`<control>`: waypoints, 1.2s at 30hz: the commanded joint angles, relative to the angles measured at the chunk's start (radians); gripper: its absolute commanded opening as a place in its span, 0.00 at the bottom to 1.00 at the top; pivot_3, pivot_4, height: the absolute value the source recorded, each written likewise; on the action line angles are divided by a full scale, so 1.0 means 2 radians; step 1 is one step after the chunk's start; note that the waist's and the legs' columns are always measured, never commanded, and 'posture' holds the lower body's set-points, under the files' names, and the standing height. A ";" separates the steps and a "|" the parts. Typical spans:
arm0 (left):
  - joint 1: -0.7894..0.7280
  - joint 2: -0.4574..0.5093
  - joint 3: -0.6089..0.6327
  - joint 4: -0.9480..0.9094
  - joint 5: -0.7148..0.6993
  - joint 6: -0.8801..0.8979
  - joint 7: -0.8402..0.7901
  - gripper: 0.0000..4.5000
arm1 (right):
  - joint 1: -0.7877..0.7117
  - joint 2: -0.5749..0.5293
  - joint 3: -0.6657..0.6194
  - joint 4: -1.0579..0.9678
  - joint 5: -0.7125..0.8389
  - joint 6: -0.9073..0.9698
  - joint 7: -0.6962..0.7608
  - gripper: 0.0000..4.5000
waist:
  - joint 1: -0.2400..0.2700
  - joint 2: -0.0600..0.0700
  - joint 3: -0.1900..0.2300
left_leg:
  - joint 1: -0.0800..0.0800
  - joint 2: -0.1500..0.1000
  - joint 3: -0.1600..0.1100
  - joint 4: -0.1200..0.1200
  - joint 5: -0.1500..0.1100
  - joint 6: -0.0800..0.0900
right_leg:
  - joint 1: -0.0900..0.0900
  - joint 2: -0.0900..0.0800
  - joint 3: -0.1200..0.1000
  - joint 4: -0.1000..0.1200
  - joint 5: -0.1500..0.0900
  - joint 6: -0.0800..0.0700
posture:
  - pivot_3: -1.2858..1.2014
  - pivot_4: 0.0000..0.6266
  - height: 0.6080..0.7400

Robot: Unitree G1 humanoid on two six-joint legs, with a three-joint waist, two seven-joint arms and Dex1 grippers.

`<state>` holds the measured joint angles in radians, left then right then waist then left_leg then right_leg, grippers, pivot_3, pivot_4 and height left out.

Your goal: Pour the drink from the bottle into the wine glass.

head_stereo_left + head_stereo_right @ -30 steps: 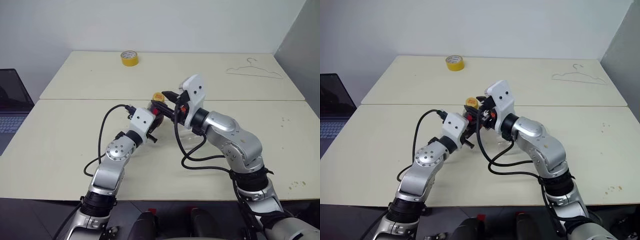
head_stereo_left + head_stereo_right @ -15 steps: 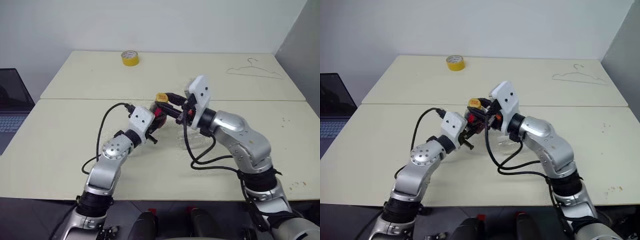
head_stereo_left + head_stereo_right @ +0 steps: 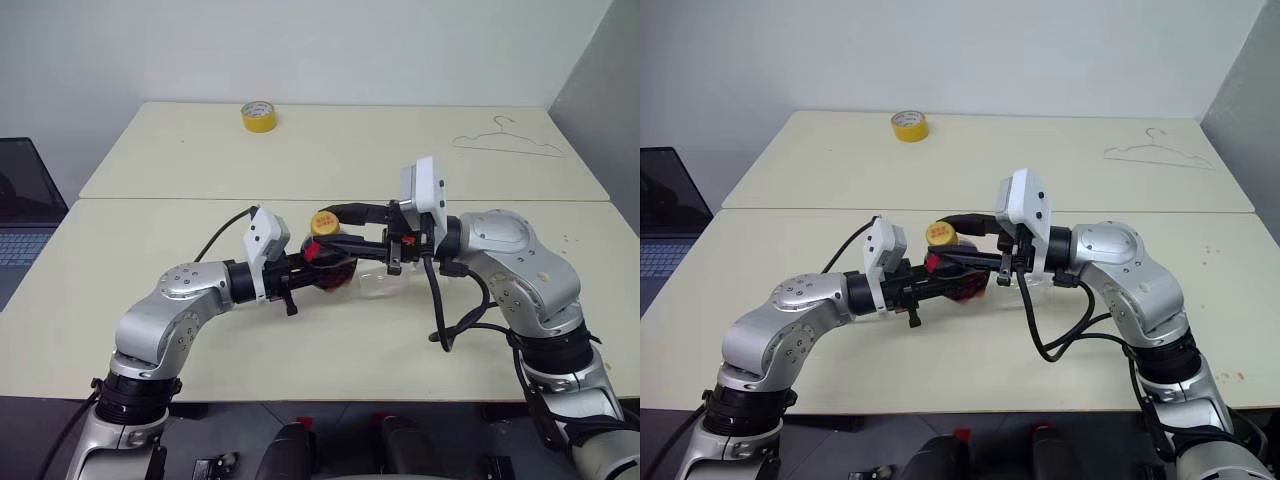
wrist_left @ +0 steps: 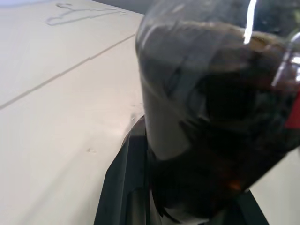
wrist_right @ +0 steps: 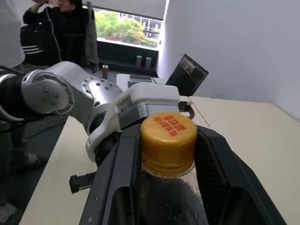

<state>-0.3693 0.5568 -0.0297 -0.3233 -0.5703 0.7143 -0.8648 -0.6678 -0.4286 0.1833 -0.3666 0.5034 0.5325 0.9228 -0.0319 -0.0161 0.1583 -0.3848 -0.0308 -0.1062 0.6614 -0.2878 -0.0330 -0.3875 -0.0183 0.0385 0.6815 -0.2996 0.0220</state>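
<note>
Both arms have swung out sideways since a second ago, lifting the bottle [image 3: 327, 262] clear of the table [image 3: 150, 330]. From my seat I see the left gripper [image 3: 318, 270] clamped on its bulbous body, which is full of the dark drink [image 4: 220, 140], with a red label at the neck. My right gripper [image 5: 168, 154] has its fingers on either side of the yellow cap [image 5: 168, 136], which carries red print I can't read. To the right of the bottle lies the wine glass [image 3: 385, 285], clear. Farther back sit a yellow tape roll [image 3: 258, 116] and a hanger [image 3: 508, 142].

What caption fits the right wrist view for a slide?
Right pincer straddling the yellow cap of the bottle, left pincer gripping its body.
</note>
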 commanded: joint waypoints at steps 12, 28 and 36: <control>0.023 -0.022 0.034 -0.039 -0.022 0.008 0.070 0.12 | 0.051 0.012 0.007 -0.025 -0.001 -0.023 -0.014 0.98 | 0.001 0.000 0.000 | 0.000 0.000 0.000 0.000 0.000 0.000 | 0.000 0.000 0.000 0.000 0.000 0.000 | 0.52 0.24 1.00; 0.052 -0.150 0.031 -0.017 0.126 -0.142 0.273 0.12 | -0.010 0.112 -0.008 -0.027 0.001 0.069 -0.201 1.00 | 0.001 0.000 0.000 | 0.000 0.000 0.000 0.000 0.001 -0.002 | 0.000 0.000 0.000 0.000 0.000 0.000 | 0.52 0.24 1.00; 0.057 -0.140 0.004 -0.003 0.194 -0.171 0.292 0.12 | -0.023 0.138 0.017 -0.005 -0.047 0.070 -0.251 1.00 | 0.001 0.000 0.000 | 0.000 0.000 0.000 0.000 0.001 -0.002 | 0.000 0.000 0.000 0.000 0.000 0.000 | 0.52 0.24 1.00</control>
<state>-0.2450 0.2682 -0.0092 -0.2978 -0.2166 0.4184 -0.2904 -0.6852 -0.1662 0.2074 -0.3716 0.4426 0.6913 0.4474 -0.0293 -0.0160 0.1584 -0.3849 -0.0314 -0.1054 0.6611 -0.2857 -0.0367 -0.3883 -0.0187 0.0395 0.6819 -0.2995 0.0220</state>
